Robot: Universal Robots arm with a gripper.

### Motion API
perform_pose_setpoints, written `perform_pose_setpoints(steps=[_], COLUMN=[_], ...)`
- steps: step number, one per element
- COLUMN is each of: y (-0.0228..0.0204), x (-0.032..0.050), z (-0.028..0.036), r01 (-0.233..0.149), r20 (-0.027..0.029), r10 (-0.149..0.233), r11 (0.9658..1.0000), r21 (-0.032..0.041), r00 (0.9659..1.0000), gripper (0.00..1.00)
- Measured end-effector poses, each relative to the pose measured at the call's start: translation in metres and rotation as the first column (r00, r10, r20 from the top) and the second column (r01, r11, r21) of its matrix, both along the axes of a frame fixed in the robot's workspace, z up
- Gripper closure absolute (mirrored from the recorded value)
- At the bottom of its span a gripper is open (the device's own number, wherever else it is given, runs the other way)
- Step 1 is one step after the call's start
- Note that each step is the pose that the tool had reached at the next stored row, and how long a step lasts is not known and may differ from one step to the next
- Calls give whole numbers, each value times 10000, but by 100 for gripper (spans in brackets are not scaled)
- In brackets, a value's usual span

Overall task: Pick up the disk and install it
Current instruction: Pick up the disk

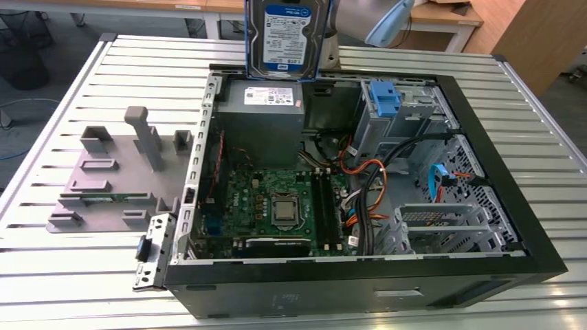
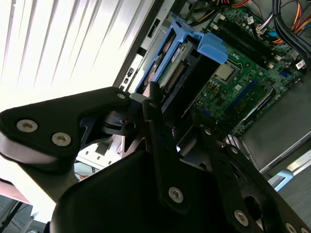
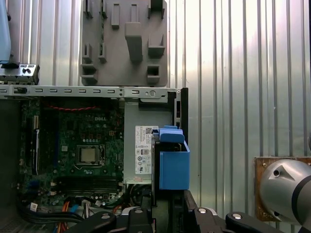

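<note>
1. gripper (image 2: 179, 110) is clamped on the disk (image 1: 282, 38) by its blue carrier. the disk is aloft and upright, above the far edge of the computer case (image 1: 385, 299), over the power-supply box (image 1: 261, 103).
2. step in hand, by my read: carry. do it well — no tilt, carrier edges clear of the rim and the orange cables (image 1: 365, 172).

I hold the disk (image 1: 283, 36) upright, silver body in a blue carrier, white-and-blue label towards the exterior view, above the case's (image 1: 321, 294) far edge.
</note>
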State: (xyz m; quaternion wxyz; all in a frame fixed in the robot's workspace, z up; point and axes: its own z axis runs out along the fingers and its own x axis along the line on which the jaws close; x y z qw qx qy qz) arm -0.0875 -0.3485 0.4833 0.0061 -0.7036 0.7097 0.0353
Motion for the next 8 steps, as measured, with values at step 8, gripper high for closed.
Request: perform_pose_setpoints(steps=[8], y=[0], x=[16], z=[0], r01=[2], r20=[0], r10=[-2], r11=[10000], r21=[0], r00=[10000], gripper=[65])
